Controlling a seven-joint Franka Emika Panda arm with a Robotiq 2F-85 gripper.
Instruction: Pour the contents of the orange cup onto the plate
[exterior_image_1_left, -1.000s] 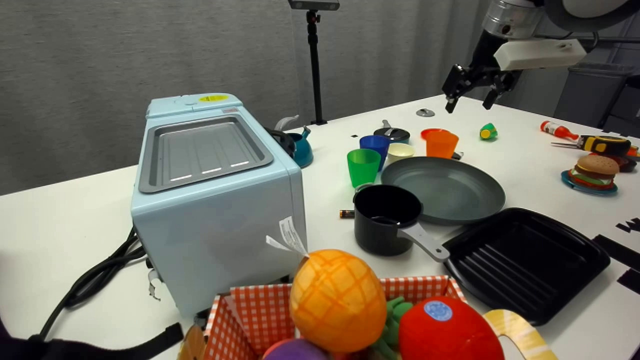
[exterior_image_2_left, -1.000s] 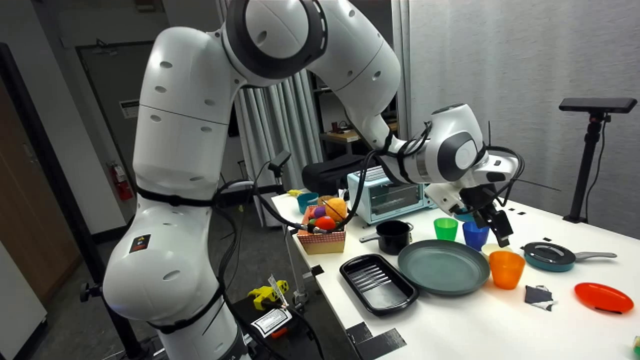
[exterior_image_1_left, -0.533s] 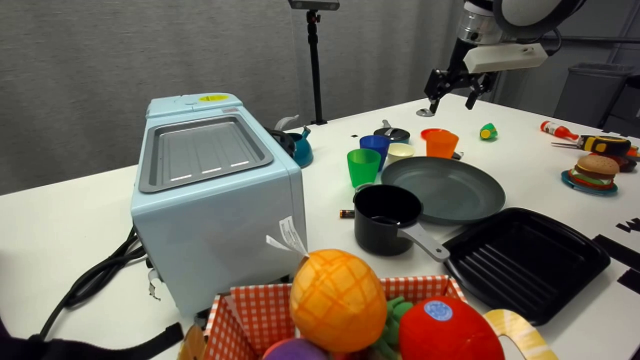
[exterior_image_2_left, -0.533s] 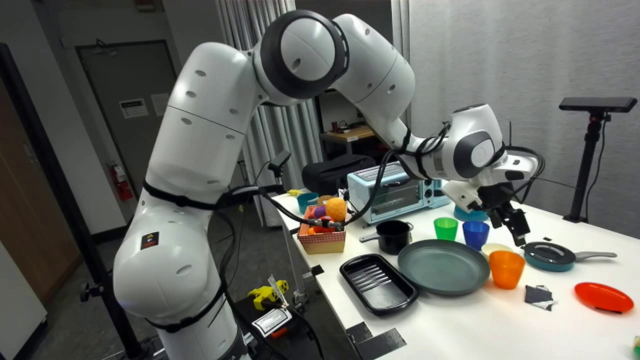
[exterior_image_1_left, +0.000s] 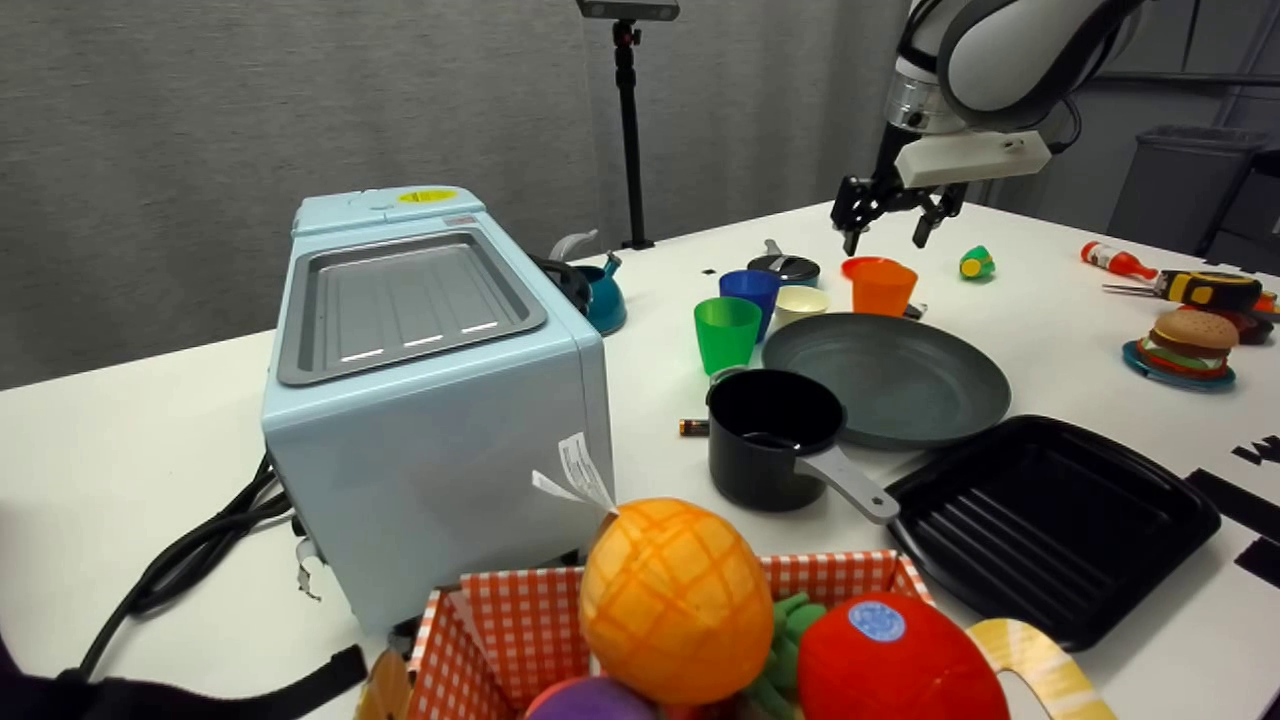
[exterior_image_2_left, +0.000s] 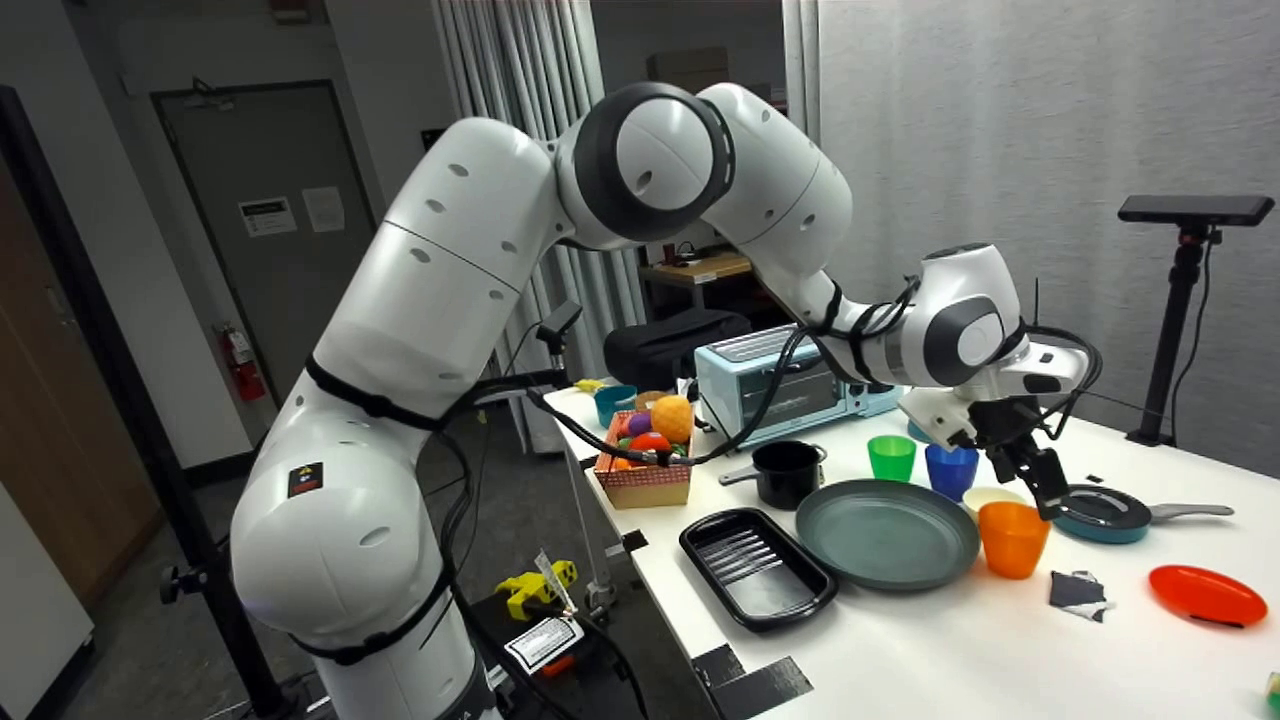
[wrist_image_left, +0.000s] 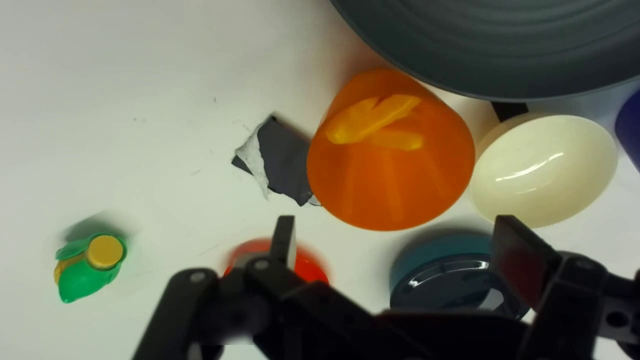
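Observation:
The orange cup (exterior_image_1_left: 882, 290) stands upright on the white table beside the plate, also seen in an exterior view (exterior_image_2_left: 1012, 545). In the wrist view the cup (wrist_image_left: 390, 185) has a few yellow stick-like pieces (wrist_image_left: 370, 122) inside. The dark grey plate (exterior_image_1_left: 900, 385) lies flat and bare, shown too in an exterior view (exterior_image_2_left: 885, 540) and at the top of the wrist view (wrist_image_left: 480, 55). My gripper (exterior_image_1_left: 885, 242) is open and empty, behind and above the cup. Its fingertips (exterior_image_2_left: 1050, 508) point down near the cup's rim; in the wrist view they (wrist_image_left: 396, 220) are wide apart just below the cup.
A cream bowl (wrist_image_left: 545, 170) stands close beside the cup. A blue cup (exterior_image_2_left: 951, 470), a green cup (exterior_image_2_left: 891, 457) and a lidded teal pan (exterior_image_2_left: 1100, 515) are near. A red dish (exterior_image_2_left: 1207, 596), black pot (exterior_image_1_left: 770, 440) and black ridged pan (exterior_image_1_left: 1050, 530) are around.
My open gripper has moved down and nearer to the orange cup, across to the left in one exterior picture and rightward in another. The cup and plate have not moved.

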